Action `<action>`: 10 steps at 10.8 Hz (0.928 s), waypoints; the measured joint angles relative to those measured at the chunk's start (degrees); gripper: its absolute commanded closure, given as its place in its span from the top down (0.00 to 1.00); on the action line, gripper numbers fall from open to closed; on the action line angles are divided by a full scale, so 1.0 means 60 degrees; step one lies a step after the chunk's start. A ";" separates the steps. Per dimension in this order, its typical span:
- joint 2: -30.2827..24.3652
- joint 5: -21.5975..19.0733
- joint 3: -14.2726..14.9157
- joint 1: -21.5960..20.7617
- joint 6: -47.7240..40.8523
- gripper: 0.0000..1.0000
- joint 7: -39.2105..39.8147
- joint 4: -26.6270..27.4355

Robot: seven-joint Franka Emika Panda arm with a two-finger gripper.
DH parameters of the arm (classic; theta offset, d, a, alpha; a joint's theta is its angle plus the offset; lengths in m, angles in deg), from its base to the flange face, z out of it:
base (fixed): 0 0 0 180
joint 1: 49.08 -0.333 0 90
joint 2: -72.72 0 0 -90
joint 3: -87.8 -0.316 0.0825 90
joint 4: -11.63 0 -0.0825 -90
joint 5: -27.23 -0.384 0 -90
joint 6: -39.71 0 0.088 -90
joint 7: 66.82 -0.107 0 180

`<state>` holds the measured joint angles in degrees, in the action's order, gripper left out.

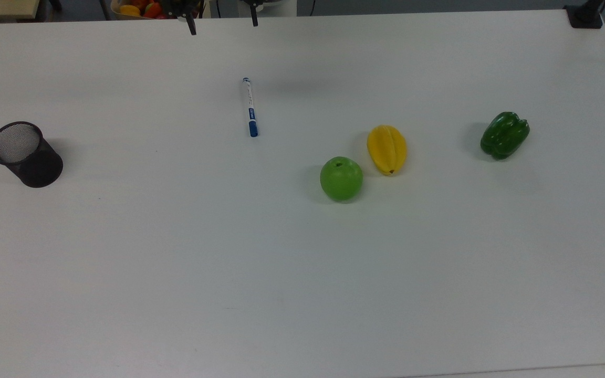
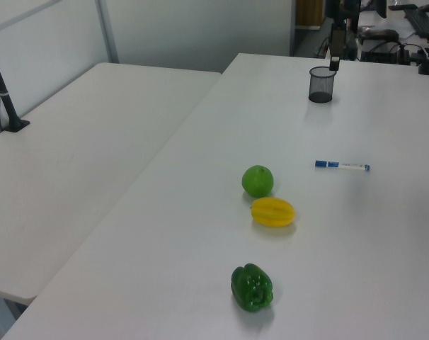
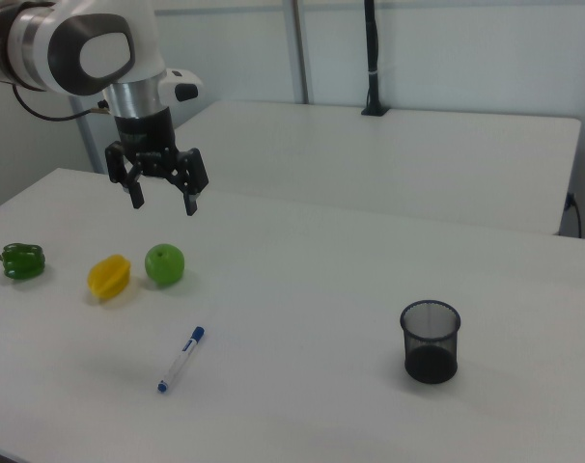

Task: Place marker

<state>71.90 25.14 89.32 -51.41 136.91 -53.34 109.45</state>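
Note:
The marker, white with a blue cap, lies flat on the white table, lengthwise toward the top view's upper edge. It also lies on the table in the left view and the right view. My gripper hangs open and empty, well above the table. In the right view it is above the fruit and up-left of the marker. Its two fingertips poke in at the top view's upper edge, beyond the marker's far end.
A black mesh cup stands upright at the top view's left. A green apple, a yellow starfruit and a green pepper lie to the marker's right in the top view. A fruit basket sits beyond the table.

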 measured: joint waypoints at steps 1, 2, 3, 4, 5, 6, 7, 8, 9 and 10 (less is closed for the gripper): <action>-0.0001 0.0000 0.0000 -0.0006 -0.0135 1.00 0.0115 0.0006; -0.0001 0.0000 0.0000 -0.0017 -0.0166 1.00 0.0151 0.0011; 0.0000 0.0000 -0.0002 -0.0032 -0.0170 1.00 0.0158 0.0043; 0.0002 0.0000 -0.0005 -0.0039 -0.0170 1.00 0.0160 0.0110; 0.0005 0.0000 -0.0007 -0.0040 -0.0170 1.00 0.0161 0.0224; 0.0009 0.0000 -0.0007 -0.0040 -0.0063 1.00 0.0161 0.0436; 0.0012 0.0000 -0.0009 -0.0041 0.0214 1.00 0.0163 0.0729; 0.0023 0.0000 -0.0013 -0.0074 0.0585 1.00 0.0189 0.1161; 0.0026 0.0000 -0.0014 -0.0115 0.0864 1.00 0.0191 0.1449; 0.0031 0.0000 -0.0014 -0.0155 0.1208 1.00 0.0191 0.1771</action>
<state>72.08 25.14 89.23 -52.34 144.16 -52.19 120.07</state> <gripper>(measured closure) 0.000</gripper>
